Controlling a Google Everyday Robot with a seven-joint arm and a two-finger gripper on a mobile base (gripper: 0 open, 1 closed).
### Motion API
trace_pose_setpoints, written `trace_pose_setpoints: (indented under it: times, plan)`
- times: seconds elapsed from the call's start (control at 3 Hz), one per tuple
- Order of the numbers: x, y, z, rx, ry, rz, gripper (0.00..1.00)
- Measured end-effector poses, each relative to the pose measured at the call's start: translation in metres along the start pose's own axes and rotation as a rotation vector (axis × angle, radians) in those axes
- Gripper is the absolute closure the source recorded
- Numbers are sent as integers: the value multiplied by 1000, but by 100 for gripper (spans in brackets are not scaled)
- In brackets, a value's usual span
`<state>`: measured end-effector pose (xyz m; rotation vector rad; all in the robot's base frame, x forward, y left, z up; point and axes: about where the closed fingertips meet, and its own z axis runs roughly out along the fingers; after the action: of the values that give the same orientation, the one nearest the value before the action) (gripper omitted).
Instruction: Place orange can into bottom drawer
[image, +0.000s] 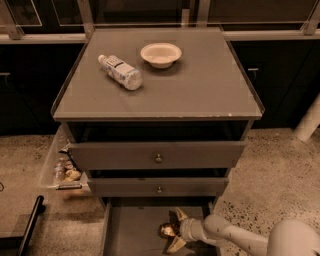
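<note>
The orange can (166, 230) lies on the floor of the bottom drawer (132, 230), which is pulled out at the foot of the grey cabinet. My gripper (177, 229) reaches into the drawer from the right. Its fingers are spread apart, one finger (180, 215) behind the can and one in front, with the can between the fingertips. The white arm (235, 237) runs off to the lower right.
A clear water bottle (120, 72) lies on its side and a white bowl (160, 54) stands on the cabinet top (210, 90). The two upper drawers are slightly open. A clear side bin (62, 170) with snacks hangs at the left. A white post (307, 122) stands at the right.
</note>
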<state>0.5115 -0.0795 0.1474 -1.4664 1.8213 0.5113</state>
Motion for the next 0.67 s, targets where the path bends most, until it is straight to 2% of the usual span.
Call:
trace_pose_setpoints:
  times: [0.33,0.67]
  plan:
    - [1,8,-24,4,-11,19,0]
    - [-1,14,-77,49,6,31,0]
